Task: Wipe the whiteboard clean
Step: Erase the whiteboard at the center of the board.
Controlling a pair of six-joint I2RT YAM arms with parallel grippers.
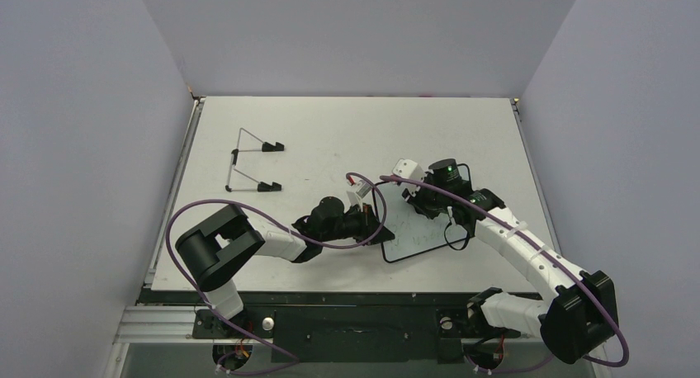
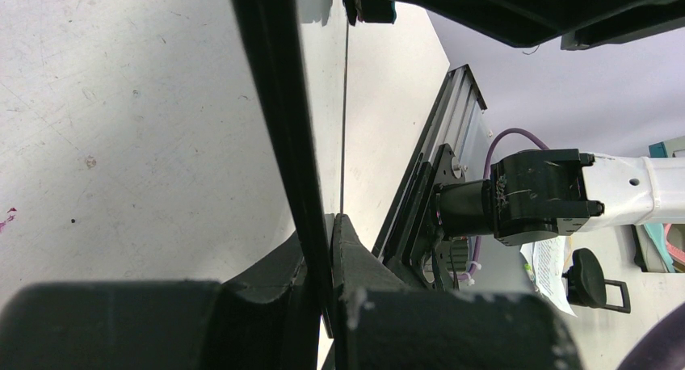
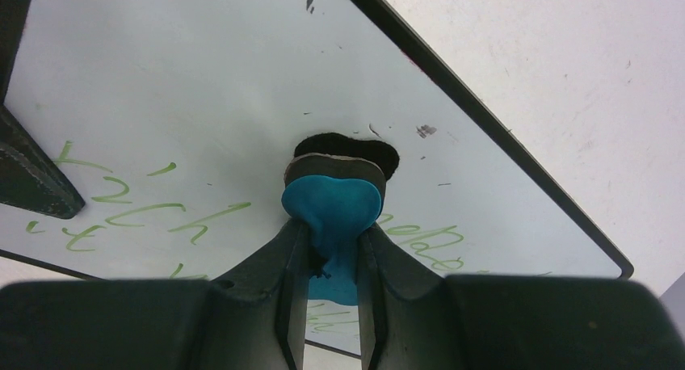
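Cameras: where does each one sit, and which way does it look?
Top external: above and behind the arms, looking down on the table; left arm and right arm show, meeting at the whiteboard.
Left wrist: on the left arm, looking along the left gripper, shut on the whiteboard's edge; the right arm shows beyond.
Right wrist: on the right arm, looking down at the whiteboard's face; the right gripper pinches a blue eraser.
Shared: all three show the whiteboard.

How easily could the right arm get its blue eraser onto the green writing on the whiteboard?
Probably yes: the right arm's jaws hold the blue eraser against the whiteboard, and the green writing lies just beside it with nothing between. The left arm's jaws clamp the board's edge, off to one side.
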